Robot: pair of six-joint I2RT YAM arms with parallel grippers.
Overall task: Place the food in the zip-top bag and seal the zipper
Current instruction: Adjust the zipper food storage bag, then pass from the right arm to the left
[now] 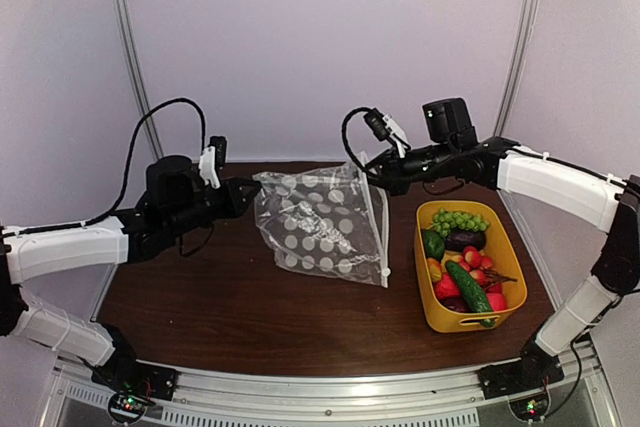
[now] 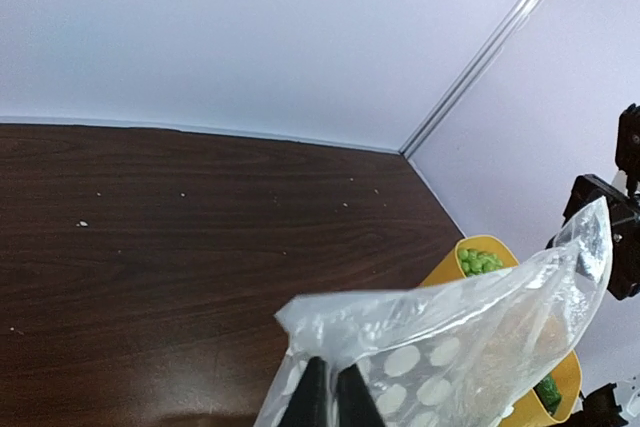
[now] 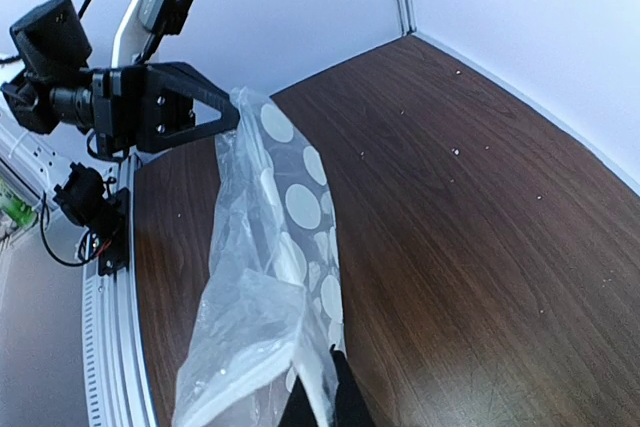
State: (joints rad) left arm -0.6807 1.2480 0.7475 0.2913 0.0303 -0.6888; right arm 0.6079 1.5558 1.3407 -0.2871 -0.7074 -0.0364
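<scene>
Two pincers are gripping the zip-top bag point(image 1: 318, 222) and holding it up over the counter point(image 1: 210, 292), stretched between them. Our left pincer point(image 1: 252, 187) is pinching the bag's upper left corner, its fingers pressed together on the film. Our right pincer point(image 1: 368, 175) is pinching the upper corner at the mouth edge, from which the zipper point(image 1: 378, 237) is hanging down as a white strip.

We are judging the task as barely begun. Nothing is lying inside the bag as far as we can see. All the food point(image 1: 462, 257) is sitting in the yellow tub point(image 1: 432, 315) just to the right of the bag, with the grapes point(image 1: 460, 218) at the far end.

We are reckoning that everything is left to do: opening the mouth, carrying each piece across, and pressing the zipper closed. We cannot tell whether the zipper is open or closed at present.
</scene>
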